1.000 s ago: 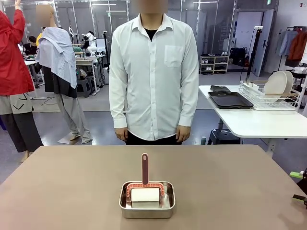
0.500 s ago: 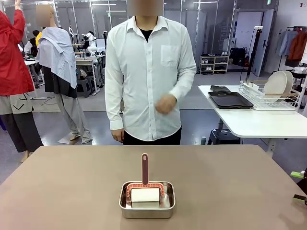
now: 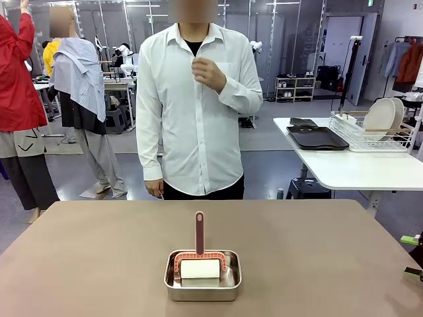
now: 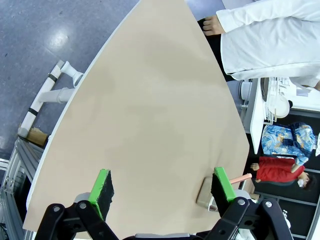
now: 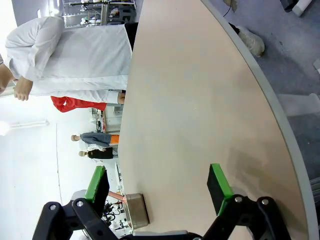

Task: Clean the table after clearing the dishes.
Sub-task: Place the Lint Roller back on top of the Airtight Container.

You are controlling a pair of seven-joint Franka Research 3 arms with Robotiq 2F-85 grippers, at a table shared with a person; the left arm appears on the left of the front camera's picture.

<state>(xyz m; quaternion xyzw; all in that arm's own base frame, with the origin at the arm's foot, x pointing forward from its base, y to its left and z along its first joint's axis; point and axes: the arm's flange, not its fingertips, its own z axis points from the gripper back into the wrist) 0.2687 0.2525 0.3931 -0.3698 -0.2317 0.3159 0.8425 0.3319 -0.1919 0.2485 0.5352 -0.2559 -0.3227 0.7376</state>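
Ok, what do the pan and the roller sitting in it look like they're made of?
The pan looks like steel with a brushed, slightly shiny finish: silvery grey walls that catch reflections. The roller seems to have a plastic frame and handle, matte reddish-pink, holding a white roll that could be paper or adhesive sheet; I can't tell which.

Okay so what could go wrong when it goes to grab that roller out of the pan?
The lint roller sits low inside the steel pan, so fingers could strike the rim and shove the pan across the table. Its thin upright handle could tip. The person's hand hangs near the far edge.
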